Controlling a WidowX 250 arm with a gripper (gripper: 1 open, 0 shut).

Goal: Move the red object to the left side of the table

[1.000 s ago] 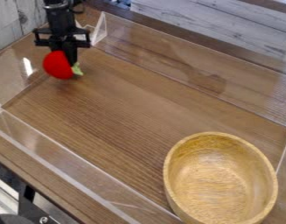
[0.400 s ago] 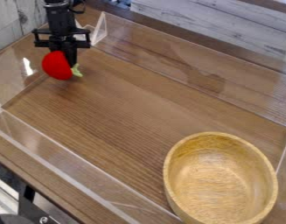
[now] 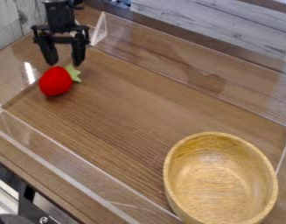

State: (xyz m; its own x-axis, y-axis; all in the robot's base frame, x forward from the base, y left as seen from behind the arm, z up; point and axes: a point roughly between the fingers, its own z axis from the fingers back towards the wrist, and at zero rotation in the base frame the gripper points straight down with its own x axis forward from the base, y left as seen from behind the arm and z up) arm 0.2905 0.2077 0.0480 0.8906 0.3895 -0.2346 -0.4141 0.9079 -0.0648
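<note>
Red object: we see the strawberry-shaped toy (image 3: pixel 56 81) lying on its side at the left of the scene, toward the far end, its round red body pointing near-left.
Leafy top: green, on the toy's far-right side, pointing away from the left wall.
Jaws: we see them (image 3: pixel 66 64) open, one dark finger to the left and one to the right, just beyond the toy on its far side; we cannot tell whether either finger touches the leaves.
Arm: dark, coming in from the far edge of our view, above the far left corner.
Surface: brown wood grain (image 3: pixel 151 105), with the toy resting near its left edge.
Walls: low and clear (image 3: pixel 80 198) along the left side; we see another clear border along the far right.
Bowl: round, light wood (image 3: pixel 221 182), at the near right, well apart from the toy; we see its bare inside.
</note>
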